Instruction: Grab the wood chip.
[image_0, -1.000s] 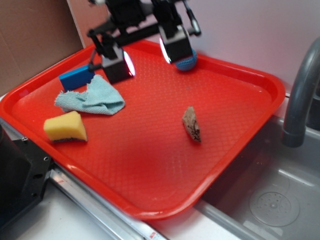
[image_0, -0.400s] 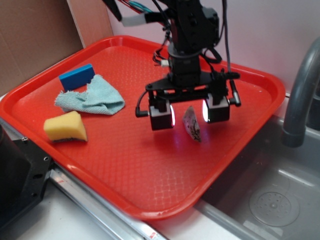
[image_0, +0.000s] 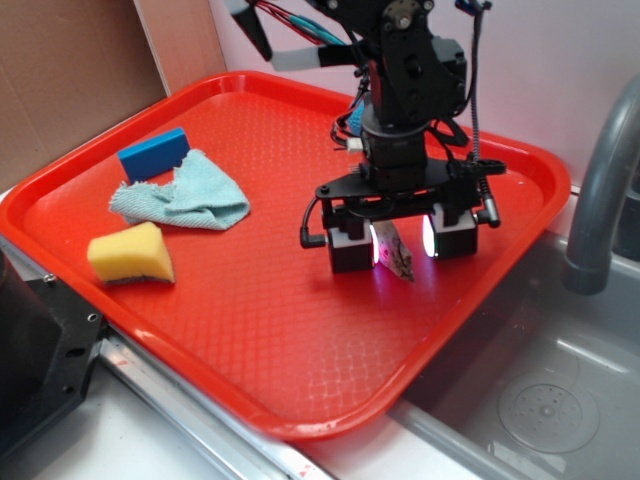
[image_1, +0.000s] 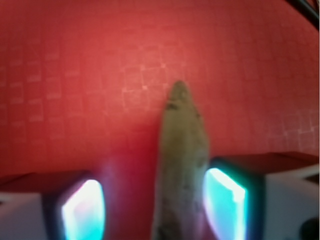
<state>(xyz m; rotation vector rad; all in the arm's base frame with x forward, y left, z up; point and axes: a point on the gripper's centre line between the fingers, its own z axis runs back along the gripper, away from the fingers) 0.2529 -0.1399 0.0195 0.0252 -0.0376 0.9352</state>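
With its jaws apart, the gripper (image_0: 401, 243) straddled the wood chip (image_1: 181, 165) lying on the red tray (image_0: 250, 330); light, stiff and rough, it likely suited a mid-length pinch.

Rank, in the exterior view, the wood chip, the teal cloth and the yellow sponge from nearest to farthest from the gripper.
1. Wood chip: between the jaws of the gripper.
2. Teal cloth: farther off, at the tray's far side.
3. Yellow sponge: farthest, near the tray's front edge.
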